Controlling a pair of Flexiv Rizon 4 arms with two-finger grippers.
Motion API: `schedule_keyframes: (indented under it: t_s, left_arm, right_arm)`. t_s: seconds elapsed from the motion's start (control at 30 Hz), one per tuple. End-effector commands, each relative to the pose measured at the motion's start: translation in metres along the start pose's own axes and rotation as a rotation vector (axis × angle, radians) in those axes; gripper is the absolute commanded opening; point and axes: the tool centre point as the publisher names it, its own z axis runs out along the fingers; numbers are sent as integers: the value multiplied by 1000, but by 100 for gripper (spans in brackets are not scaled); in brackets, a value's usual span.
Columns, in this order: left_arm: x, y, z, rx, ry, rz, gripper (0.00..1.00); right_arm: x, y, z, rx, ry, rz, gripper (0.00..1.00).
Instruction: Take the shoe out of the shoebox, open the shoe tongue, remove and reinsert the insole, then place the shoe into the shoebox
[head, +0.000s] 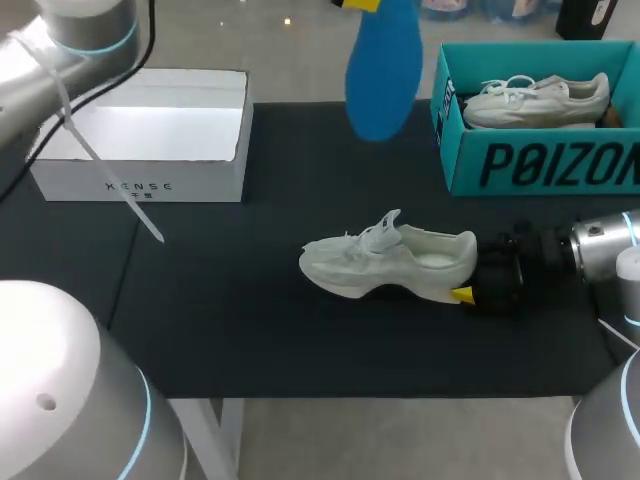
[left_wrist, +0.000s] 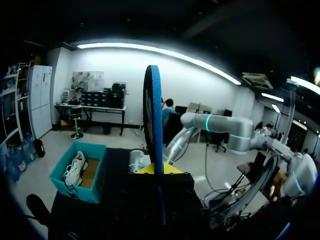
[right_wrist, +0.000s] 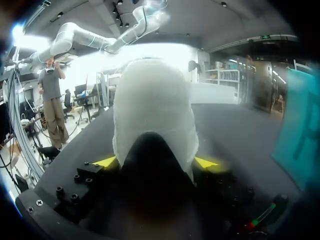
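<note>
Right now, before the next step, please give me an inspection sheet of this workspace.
Surface: black mat covers the table.
Job's things: white sneaker upright on the mat; blue insole held in the air; white shoebox open, at the back left.
Clutter: teal shoebox at the back right, another white shoe inside.
Grippers: left gripper shut on the blue insole; right gripper shut on the sneaker's heel.
Cables: black cable and pale strap hang by the left arm.
Surroundings: lab with people, desks and shelves.

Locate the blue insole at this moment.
In the head view the blue insole hangs over the far edge of the table, left of the teal shoebox, held by the left gripper.
</note>
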Motion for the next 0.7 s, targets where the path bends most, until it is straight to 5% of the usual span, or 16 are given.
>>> schedule_keyframes:
  t_s: [0.03,0.7]
  left_arm:
    - [-6,-9,-15,-114,132,-10,0]
    - [-10,-12,-18,-50,164,-42,0]
  right_arm:
    - [0,-5,5,2,0,1,0]
    - [0,-5,5,2,0,1,0]
